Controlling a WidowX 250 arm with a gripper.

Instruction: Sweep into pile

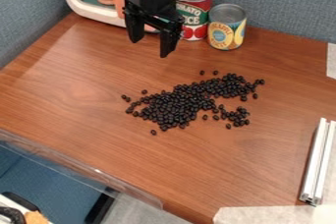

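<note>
Brown wood-look table (72, 100) takes up most of the view, running at a slant. Blue-grey fabric partition (285, 4) stands along the back and the left side. Beans (174, 107), black or very dark, lie mid-table in a loose, uneven patch: broad and dense toward the left and middle, with one arm running to the upper right and a thinner clump at the lower right. Bare wood shows between those two parts. Toy kitchen (92, 10), white frame with teal and orange parts, upper left against the partition, cut off by the top edge. Gripper (150, 48), black, hangs down from the top edge, above the table's back part, up and left of the beans and apart from them. It's open, fingers spread, tips pointing down. Clear plastic strip (85, 171) along the table's lower-left edge. Silver metal bar (316, 164) at the right, near the lower corner, lying lengthwise toward the back. Pale paper (269, 215) at the bottom right. Two cans upright at the back: red-and-green can (195, 14), partly behind the gripper; yellow-labelled can (227, 29) just beside it, right. Smallest: stray beans around the patch, including one below its lower left and two above its middle.
</note>
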